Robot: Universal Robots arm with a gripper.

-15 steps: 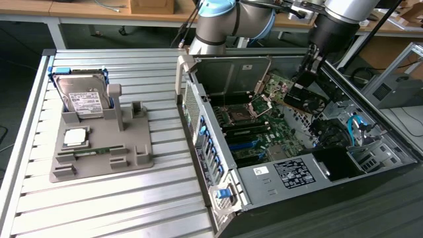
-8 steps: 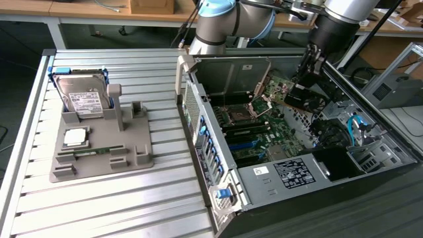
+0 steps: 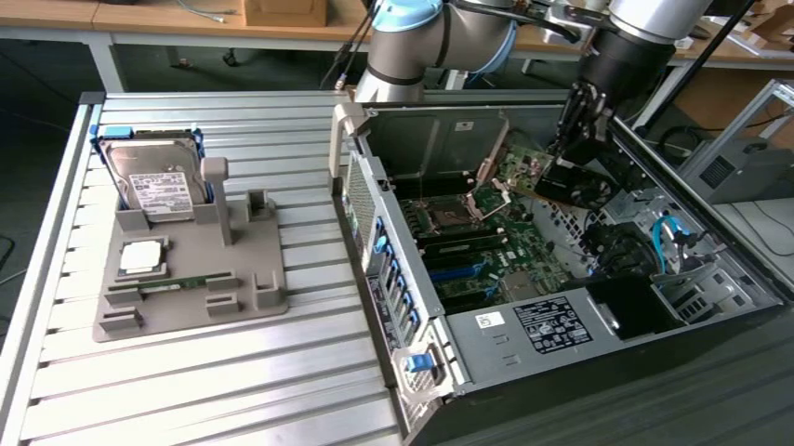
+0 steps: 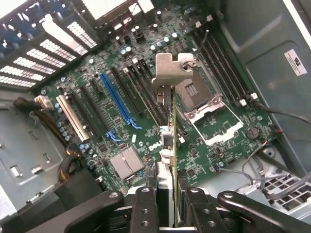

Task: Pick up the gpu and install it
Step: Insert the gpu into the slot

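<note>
The hand (image 3: 575, 149) was found closed on the graphics card (image 3: 568, 179), gripping it between its two fingers (image 4: 146, 206) by its long upper edge, near the middle. In the exterior view the graphics card hung clear inside the open computer case (image 3: 496, 348), toward that view's upper right, above the motherboard (image 3: 486, 265) and not seated in any slot. In the wrist view the graphics card (image 4: 171, 141) was seen edge-on, running straight out from the hand (image 4: 169, 201), with its silver bracket (image 4: 171, 73) at the far end. Behind it lay the motherboard (image 4: 116, 160); the card's line fell between the row of expansion slots, including the long blue slot (image 4: 116, 103), and the open processor socket (image 4: 210, 104). Whether the bracket touched anything could not be told. The case lay on its side with its panel off, at the exterior view's right. Well apart from it, on the ribbed tabletop (image 3: 248, 390) at that view's left, stood a grey holder (image 3: 186, 311) carrying an upright hard drive (image 3: 155, 181), a small square chip (image 3: 140, 257) and a slim memory stick (image 3: 186, 282).
</note>
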